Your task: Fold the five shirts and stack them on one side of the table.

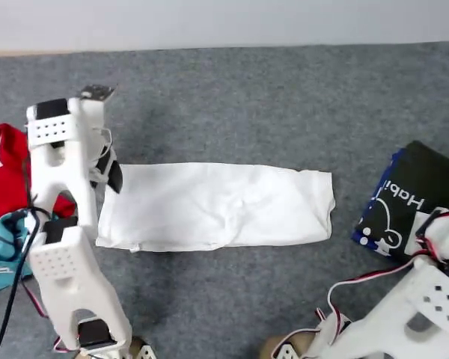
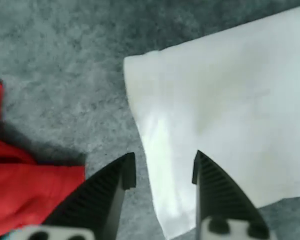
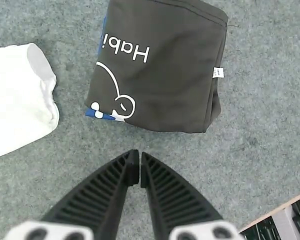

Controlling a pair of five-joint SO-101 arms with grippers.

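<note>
High view: I see the white shirt (image 1: 217, 206), folded into a long band, at table (image 1: 247, 90) centre. Left gripper (image 2: 163, 167) stands open over its left end. Right gripper (image 3: 140, 162) is closed, empty, near the folded dark shirt (image 3: 160, 65) at the right edge.

Desk (image 1: 232, 90): one, topped with a grey, speckled, felt-like covering; the nap looks coarse and mottled up close.

Wall (image 1: 224, 22): one, pale and plain, running along the desk's far edge.

Strip (image 1: 11, 53): one, thin and tan, at the far left corner of the desk, between the covering and the wall.

Wooden edge (image 3: 282, 209): one, light brown, bordering the desk covering at a corner in the right wrist view.

Dark object (image 3: 277, 229): just beyond that wooden edge, off the desk; its kind cannot be told.
</note>
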